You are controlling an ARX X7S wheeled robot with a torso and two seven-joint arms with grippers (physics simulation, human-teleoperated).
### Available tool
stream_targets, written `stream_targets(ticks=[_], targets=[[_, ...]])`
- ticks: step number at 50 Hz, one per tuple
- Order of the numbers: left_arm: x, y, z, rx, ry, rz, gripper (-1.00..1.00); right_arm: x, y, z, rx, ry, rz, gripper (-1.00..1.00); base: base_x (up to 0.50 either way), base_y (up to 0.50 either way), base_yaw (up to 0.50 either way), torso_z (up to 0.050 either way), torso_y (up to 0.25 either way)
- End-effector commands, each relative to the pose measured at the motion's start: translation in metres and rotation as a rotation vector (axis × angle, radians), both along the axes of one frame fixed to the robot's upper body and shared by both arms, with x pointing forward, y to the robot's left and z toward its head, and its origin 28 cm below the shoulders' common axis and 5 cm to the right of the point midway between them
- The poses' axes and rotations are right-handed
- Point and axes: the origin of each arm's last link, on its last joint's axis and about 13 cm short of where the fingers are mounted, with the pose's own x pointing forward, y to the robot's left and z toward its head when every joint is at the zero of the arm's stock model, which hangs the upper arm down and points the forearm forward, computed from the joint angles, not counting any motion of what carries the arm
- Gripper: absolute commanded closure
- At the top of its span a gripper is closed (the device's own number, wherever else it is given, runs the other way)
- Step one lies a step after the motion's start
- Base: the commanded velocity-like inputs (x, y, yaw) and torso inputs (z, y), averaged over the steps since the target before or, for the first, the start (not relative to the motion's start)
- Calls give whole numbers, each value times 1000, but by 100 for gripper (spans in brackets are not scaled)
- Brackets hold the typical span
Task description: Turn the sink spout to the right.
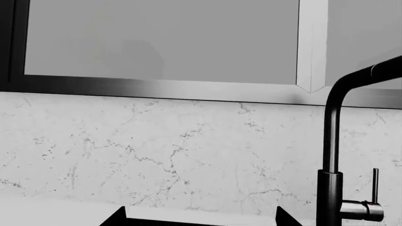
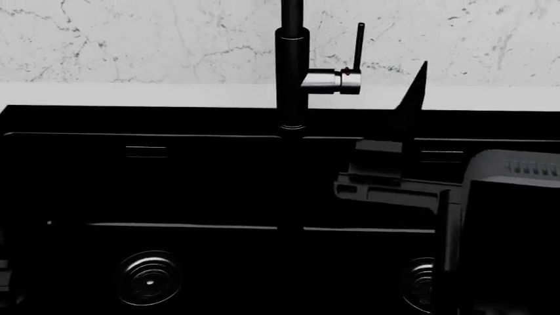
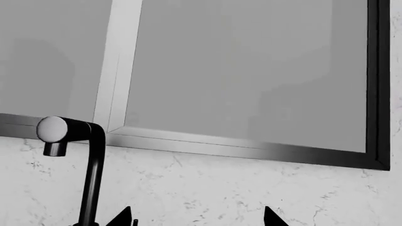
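the sink spout (image 2: 292, 72) stands upright at twelve o'clock behind the sink (image 2: 210, 180), the right gripper (image 3: 196, 215) released with fingertips apart; left gripper (image 1: 199, 215) likewise spread.

A pale counter (image 2: 131, 95) runs along the foot of a marbled white wall (image 2: 131, 39). Set into it is the black sink (image 2: 201, 180), the sink spout (image 2: 292, 72) rising from its back rim.

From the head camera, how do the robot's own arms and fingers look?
Only the right arm shows clearly: bulky angular black links beside a light grey ribbed housing. Its gripper has thin, pointed black fingers. No cables or markings are visible. The left arm is not clearly seen.
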Motion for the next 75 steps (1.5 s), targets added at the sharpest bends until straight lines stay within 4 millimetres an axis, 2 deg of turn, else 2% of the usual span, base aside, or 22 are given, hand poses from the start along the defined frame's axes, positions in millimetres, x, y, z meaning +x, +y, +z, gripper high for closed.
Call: stream_targets(ticks=[1, 6, 8, 16, 25, 36, 56, 75], targets=[[0, 0, 0, 2, 2, -1, -100, 0, 3, 6, -3, -11, 14, -100, 0, 0, 0, 0, 0], [0, 0, 0, 2, 2, -1, -100, 0, 3, 6, -3, -11, 14, -100, 0, 0, 0, 0, 0], [1, 1, 0, -18, 11, 0, -100, 1, 7, 8, -62, -10, 53, -100, 0, 0, 0, 0, 0], [1, 0, 0, -6, 17, 3, -100, 15, 21, 25, -27, -67, 109, -100, 0, 0, 0, 0, 0], [3, 0, -2, 3, 31, 9, -100, 23, 31, 35, -18, -99, 146, -100, 0, 0, 0, 0, 0], [4, 0, -3, 14, 43, 13, -100, 30, 40, 36, -12, -96, 178, -100, 0, 0, 0, 0, 0], [3, -2, -3, 21, 50, 5, -100, 54, 54, 31, 29, -73, 231, -100, 0, 0, 0, 0, 0], [4, -1, -4, 21, 57, 0, -100, 69, 70, 39, 48, -84, 285, -100, 0, 0, 0, 0, 0]])
